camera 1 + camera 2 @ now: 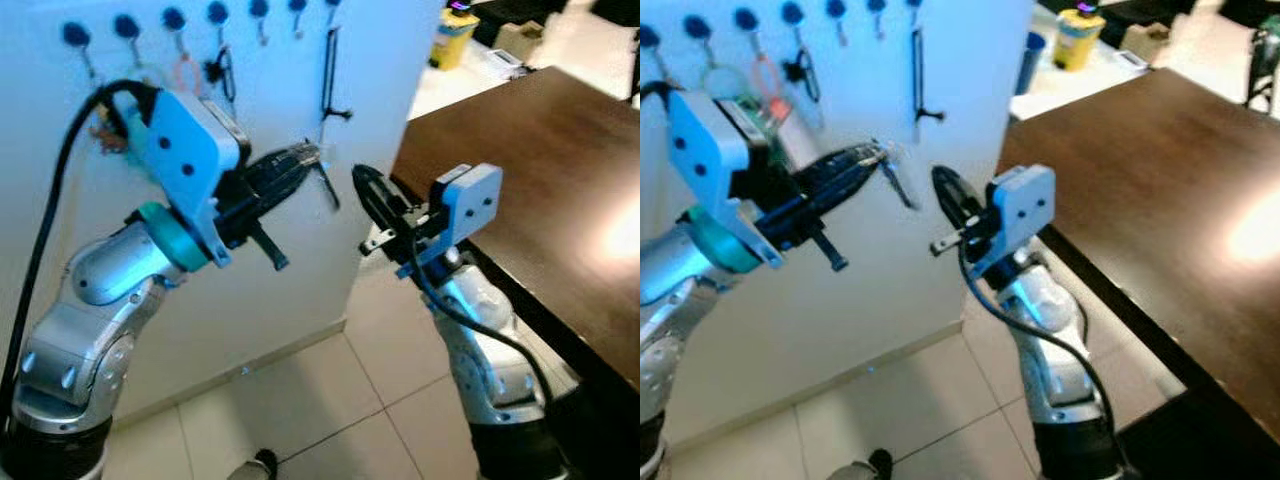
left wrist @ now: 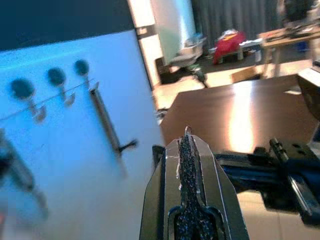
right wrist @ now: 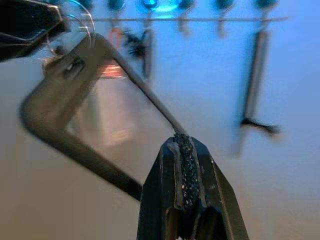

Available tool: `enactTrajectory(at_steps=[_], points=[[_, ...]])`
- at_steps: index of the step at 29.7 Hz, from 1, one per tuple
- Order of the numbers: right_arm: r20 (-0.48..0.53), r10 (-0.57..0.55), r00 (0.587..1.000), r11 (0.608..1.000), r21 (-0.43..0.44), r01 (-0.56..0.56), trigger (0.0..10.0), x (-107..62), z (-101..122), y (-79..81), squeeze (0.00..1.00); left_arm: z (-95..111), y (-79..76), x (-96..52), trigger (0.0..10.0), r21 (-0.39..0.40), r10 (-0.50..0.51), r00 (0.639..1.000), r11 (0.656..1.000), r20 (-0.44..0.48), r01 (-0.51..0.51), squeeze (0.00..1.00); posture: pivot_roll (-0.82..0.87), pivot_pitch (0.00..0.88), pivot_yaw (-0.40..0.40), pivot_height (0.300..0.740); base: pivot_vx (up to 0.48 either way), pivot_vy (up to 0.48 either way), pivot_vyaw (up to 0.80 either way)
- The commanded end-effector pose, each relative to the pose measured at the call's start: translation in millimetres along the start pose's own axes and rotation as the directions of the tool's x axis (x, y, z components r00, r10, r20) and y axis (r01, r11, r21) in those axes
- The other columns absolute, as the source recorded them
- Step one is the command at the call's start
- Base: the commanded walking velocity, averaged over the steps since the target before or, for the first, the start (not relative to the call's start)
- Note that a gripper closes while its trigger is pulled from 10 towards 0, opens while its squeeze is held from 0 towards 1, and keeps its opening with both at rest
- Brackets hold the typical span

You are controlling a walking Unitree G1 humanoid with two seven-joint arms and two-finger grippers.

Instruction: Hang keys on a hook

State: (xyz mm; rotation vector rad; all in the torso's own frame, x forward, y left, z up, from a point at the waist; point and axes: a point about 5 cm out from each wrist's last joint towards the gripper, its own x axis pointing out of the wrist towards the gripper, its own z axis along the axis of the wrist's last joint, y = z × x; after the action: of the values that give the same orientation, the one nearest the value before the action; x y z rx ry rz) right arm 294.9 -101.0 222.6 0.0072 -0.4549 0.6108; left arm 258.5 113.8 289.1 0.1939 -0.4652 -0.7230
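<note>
My left gripper point(image 1: 312, 155) is raised in front of the white wall panel point(image 1: 280, 290) and is shut on a small key ring. A dark key point(image 1: 328, 188) dangles from the ring below the fingertips. In the left wrist view a bit of wire ring shows at the closed tips point(image 2: 186, 136). My right gripper point(image 1: 362, 180) is shut and points up-left, a short gap to the right of the key. Blurred and large, the key piece point(image 3: 70, 70) lies just ahead of the right gripper point(image 3: 182, 140). Blue-knobbed hooks point(image 1: 173, 18) run in a row along the top of the panel.
An orange ring point(image 1: 187, 72), a black clip point(image 1: 222, 70) and a long black strip point(image 1: 328, 75) hang from hooks. A dark brown table point(image 1: 540, 170) stands to the right, its edge beside my right arm. Behind it is a yellow container point(image 1: 455, 35). Tiled floor point(image 1: 330, 410) lies below.
</note>
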Motion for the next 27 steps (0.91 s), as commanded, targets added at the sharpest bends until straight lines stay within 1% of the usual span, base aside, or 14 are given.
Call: enactTrajectory(at_steps=[1,7,12,13,14,15,16,17,19,20,21,23,26,27], points=[[0.001,-0.026,1.0,1.0,0.014,0.026,10.0,-3.5,-1,-4.2,0.0,2,-3.3,2.7,10.0,0.002,-0.012,1.0,1.0,0.013,0.012,0.0,-0.01,0.0,0.054,0.74,0.0,0.0,0.0],[-0.002,-0.047,0.999,0.997,0.056,0.047,10.0,-7.0,-4,-4.3,0.0,3,-5.6,5.9,10.0,-0.009,-0.021,0.999,1.0,0.029,0.021,0.0,-0.01,0.0,0.051,0.74,0.427,0.0,0.0],[-0.008,-0.043,0.999,0.997,0.066,0.044,10.0,-8.8,-6,-2.9,0.0,4,-5.8,7.0,10.0,-0.01,-0.024,0.999,1.0,0.032,0.024,0.0,-0.02,0.0,0.052,0.74,0.48,0.0,0.0],[-0.032,0.004,0.999,0.997,0.071,-0.001,10.0,-11.3,-10,1.6,0.0,5,-5.9,7.6,10.0,-0.01,-0.025,0.999,1.0,0.034,0.025,0.0,-0.02,0.0,0.052,0.74,0.48,0.0,0.0],[-0.073,0.098,0.993,0.993,0.075,-0.092,10.0,-18.2,-16,9.8,0.0,5,-5.9,8.1,10.0,-0.01,-0.025,0.999,1.0,0.036,0.025,0.0,-0.02,0.0,0.051,0.74,0.48,0.0,0.0],[-0.073,0.098,0.993,0.993,0.075,-0.092,10.0,-18.2,-16,9.8,0.0,5,-5.9,8.1,10.0,-0.01,-0.025,0.999,1.0,0.036,0.025,0.0,-0.02,0.0,0.051,0.74,0.48,0.0,0.0],[-0.103,0.165,0.981,0.984,0.083,-0.157,10.0,-23.6,-20,16.0,0.0,5,-5.8,8.5,10.0,-0.01,-0.024,0.999,1.0,0.038,0.025,0.0,-0.02,0.0,0.051,0.74,0.48,0.0,0.0],[-0.103,0.165,0.981,0.984,0.083,-0.157,10.0,-23.6,-20,16.0,0.0,5,-5.8,8.5,10.0,-0.01,-0.024,0.999,1.0,0.038,0.025,0.0,-0.02,0.0,0.051,0.74,0.48,0.0,0.0],[-0.146,0.27,0.952,0.961,0.101,-0.257,10.0,-33.9,-26,23.4,0.0,6,-5.1,8.8,10.0,-0.01,-0.02,0.999,1.0,0.041,0.021,0.0,-0.02,0.0,0.051,0.74,0.48,0.0,0.0],[-0.146,0.27,0.952,0.961,0.101,-0.257,10.0,-33.9,-26,23.4,0.0,6,-5.1,8.8,10.0,-0.01,-0.02,0.999,1.0,0.041,0.021,0.0,-0.02,0.0,0.051,0.74,0.48,0.0,0.0],[-0.158,0.302,0.94,0.952,0.106,-0.288,10.0,-37.6,-26,24.3,0.0,6,-4.6,8.5,10.0,-0.01,-0.018,0.999,1.0,0.042,0.018,0.0,-0.02,0.0,0.051,0.74,0.472,0.0,0.0],[-0.165,0.322,0.932,0.945,0.109,-0.307,10.0,-40.0,-26,24.8,0.0,7,-4.3,8.2,10.0,-0.01,-0.017,0.999,1.0,0.043,0.017,0.0,-0.02,0.0,0.051,0.74,0.476,0.0,0.0],[-0.171,0.333,0.927,0.942,0.109,-0.318,10.0,-41.7,-26,24.5,0.0,7,-3.8,7.6,10.0,-0.01,-0.016,0.999,1.0,0.044,0.016,0.0,-0.02,0.0,0.051,0.74,0.475,0.0,0.0],[-0.176,0.339,0.924,0.94,0.107,-0.324,10.0,-42.7,-26,23.5,0.0,10,-4.2,3.3,10.0,-0.02,-0.046,0.997,0.999,0.06,0.047,0.0,-0.02,0.0,0.052,0.74,0.401,0.0,0.0]])
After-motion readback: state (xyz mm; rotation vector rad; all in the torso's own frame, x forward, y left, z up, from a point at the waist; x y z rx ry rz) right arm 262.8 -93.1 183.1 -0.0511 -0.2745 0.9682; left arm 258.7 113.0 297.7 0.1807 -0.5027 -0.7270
